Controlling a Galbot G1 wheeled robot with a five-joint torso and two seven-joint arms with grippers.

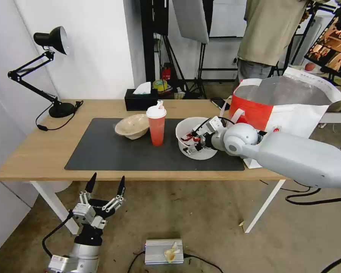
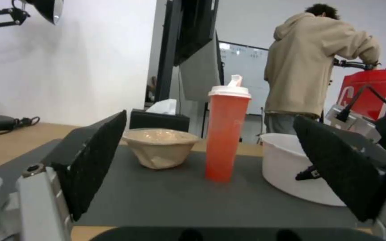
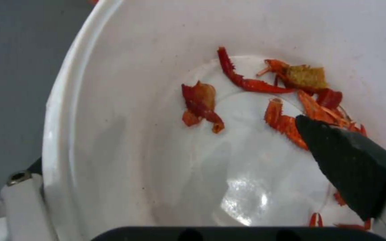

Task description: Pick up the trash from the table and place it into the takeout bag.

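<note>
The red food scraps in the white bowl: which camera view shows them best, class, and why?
The right wrist view: it looks straight into the white bowl at the red food scraps. The head view shows them small beside the right gripper. The left wrist view shows just the bowl's outer wall.

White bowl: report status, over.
Right gripper astride white bowl rim, one finger inside. Left gripper open, parked below table edge. Red cup stands close beside bowl.
</note>
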